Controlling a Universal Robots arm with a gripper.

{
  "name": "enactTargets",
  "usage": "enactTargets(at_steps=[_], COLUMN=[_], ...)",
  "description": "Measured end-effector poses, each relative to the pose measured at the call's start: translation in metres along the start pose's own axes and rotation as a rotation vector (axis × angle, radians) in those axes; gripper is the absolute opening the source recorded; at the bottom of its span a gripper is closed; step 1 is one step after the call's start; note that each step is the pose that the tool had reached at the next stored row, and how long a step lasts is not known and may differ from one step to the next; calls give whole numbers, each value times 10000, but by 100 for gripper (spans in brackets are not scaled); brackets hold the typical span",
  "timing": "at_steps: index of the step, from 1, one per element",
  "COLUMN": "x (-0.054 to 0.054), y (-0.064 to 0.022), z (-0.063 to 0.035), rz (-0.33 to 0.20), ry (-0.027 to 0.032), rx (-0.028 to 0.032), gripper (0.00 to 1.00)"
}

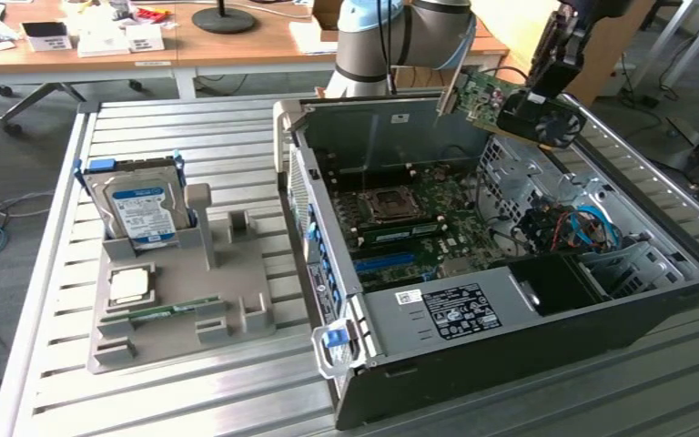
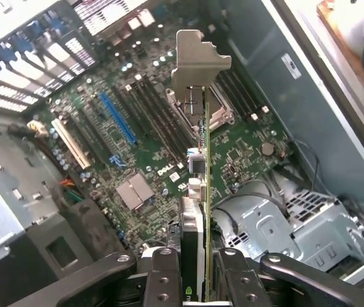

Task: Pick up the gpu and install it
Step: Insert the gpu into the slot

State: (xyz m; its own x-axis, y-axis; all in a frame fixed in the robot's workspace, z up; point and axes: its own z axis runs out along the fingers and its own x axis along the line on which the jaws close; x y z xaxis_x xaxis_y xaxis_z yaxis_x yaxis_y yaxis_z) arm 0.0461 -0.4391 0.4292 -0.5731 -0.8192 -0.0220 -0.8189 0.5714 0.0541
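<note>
Gripping the gpu [image 1: 513, 107] edge-on, the gripper [image 2: 197, 268], jaws partly closed on the card, hangs above the open computer case [image 1: 508, 364] and its Dell motherboard [image 2: 156, 160].

The gripper [image 1: 541, 89] is clamped on the gpu [image 1: 486, 96], which hangs tilted, its silver bracket at the end farthest from the gripper and its black fan right under it. Below the gripper lies the open computer case [image 1: 641, 300], its motherboard [image 1: 429, 223] exposed. Well away from the gripper, toward the exterior view's left, a hard drive [image 1: 141, 214] stands upright in a grey holder [image 1: 234, 273] on the slatted table [image 1: 204, 127].
</note>
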Motion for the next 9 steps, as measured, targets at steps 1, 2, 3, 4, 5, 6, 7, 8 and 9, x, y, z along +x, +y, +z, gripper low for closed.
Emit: enactTargets(at_steps=[1, 2, 3, 4, 5, 6, 7, 8, 9], x=[0, 0, 0, 0, 0, 0, 0, 0, 0], y=[0, 0, 0, 0, 0, 0, 0, 0, 0], z=[0, 0, 0, 0, 0, 0, 0, 0, 0], rz=[-143, -278, -406, -522, -574, -579, -580, -580, -580], ry=[7, 15, 22, 28, 30, 31, 32, 31, 31], rx=[-4, -6, -10, -12, -13, -13, -13, -13, -14], gripper=[27, 27, 27, 27, 27, 27, 27, 27, 27])
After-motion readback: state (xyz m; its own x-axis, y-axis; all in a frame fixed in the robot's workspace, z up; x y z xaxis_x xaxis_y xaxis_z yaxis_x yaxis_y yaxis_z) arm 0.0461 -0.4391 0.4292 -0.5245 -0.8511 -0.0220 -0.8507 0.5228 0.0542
